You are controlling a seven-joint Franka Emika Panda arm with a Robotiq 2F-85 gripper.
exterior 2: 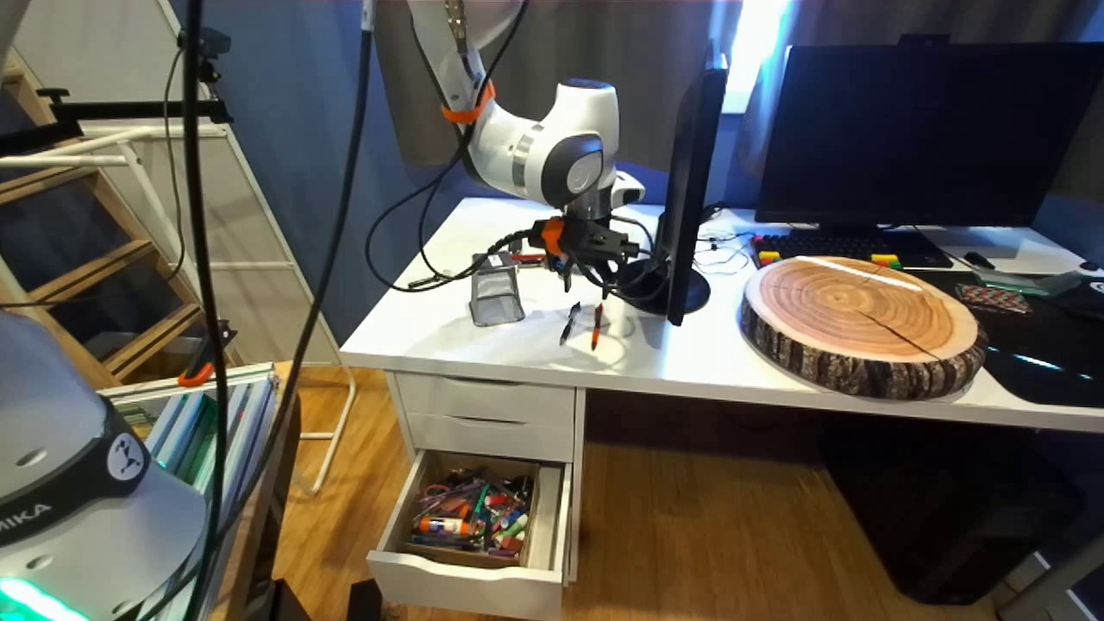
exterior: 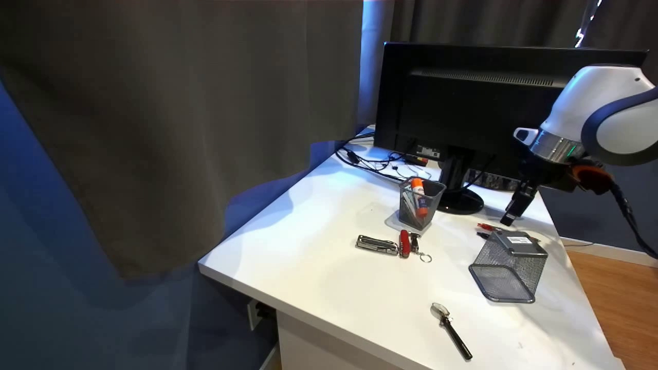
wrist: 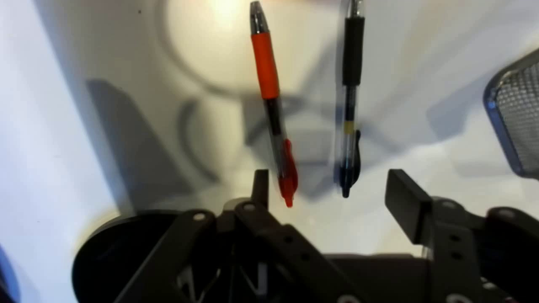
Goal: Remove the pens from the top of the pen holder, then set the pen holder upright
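The pen holder point(exterior: 529, 272), a grey mesh box, stands upside down on the white desk, its base with a white label facing up; it also shows in an exterior view point(exterior 2: 496, 297) and partly at the right of the wrist view point(wrist: 522, 113). Two pens lie side by side on the desk beside it: an orange-red pen point(wrist: 266, 67) and a black pen point(wrist: 353, 54). Both also show in an exterior view, orange-red pen point(exterior 2: 597, 329) and black pen point(exterior 2: 569, 324). My gripper point(wrist: 328, 195) is open and holds nothing. It hovers above the pens' clip ends.
A monitor point(exterior 2: 692, 172) stands close beside the gripper. An upright mesh cup point(exterior: 406, 211) holds an orange glue stick. A multi-tool point(exterior: 378, 245), a red pocket knife point(exterior: 404, 244) and a black stick point(exterior: 456, 339) lie on the desk. A wood slab point(exterior 2: 862, 297) lies beyond the monitor.
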